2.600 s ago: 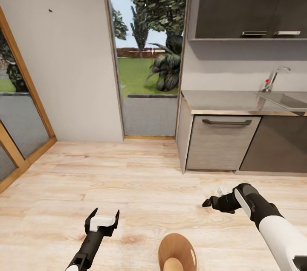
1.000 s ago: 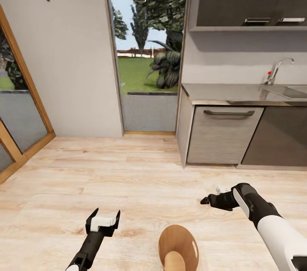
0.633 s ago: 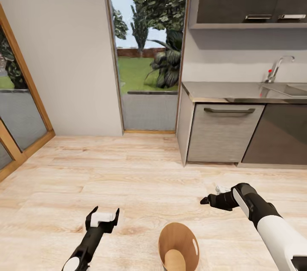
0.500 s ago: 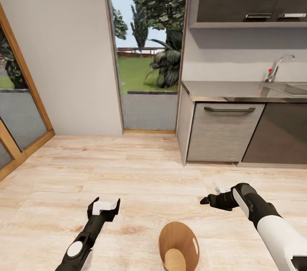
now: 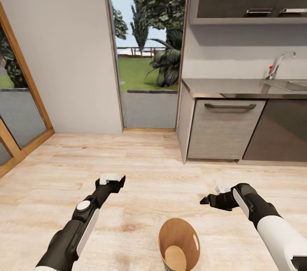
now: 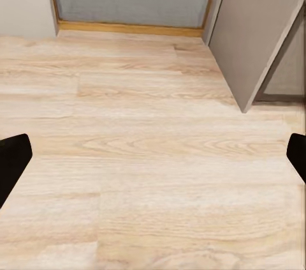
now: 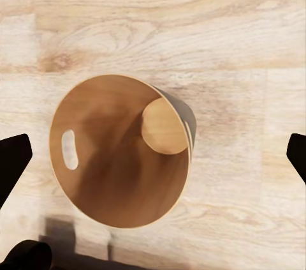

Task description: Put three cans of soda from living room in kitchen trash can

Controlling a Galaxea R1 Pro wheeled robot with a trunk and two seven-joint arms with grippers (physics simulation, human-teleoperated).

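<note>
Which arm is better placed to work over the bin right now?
Right, probably. The right gripper hangs open beside the tash can, and its wrist view looks straight into it. The left gripper, also open, faces the floor ahead, away from the bin.

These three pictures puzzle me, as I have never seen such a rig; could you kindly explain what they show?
It is a simulated two-armed robot in a kitchen. The large picture comes from its head camera, looking down over the left pincer and right pincer. The other two come from cameras near each pincer. On the wooden floor stands the trash can, which the right wrist view looks straight into; no cans lie inside. Both pincers are open and hold nothing. Beyond are the worktop and tap.
</note>
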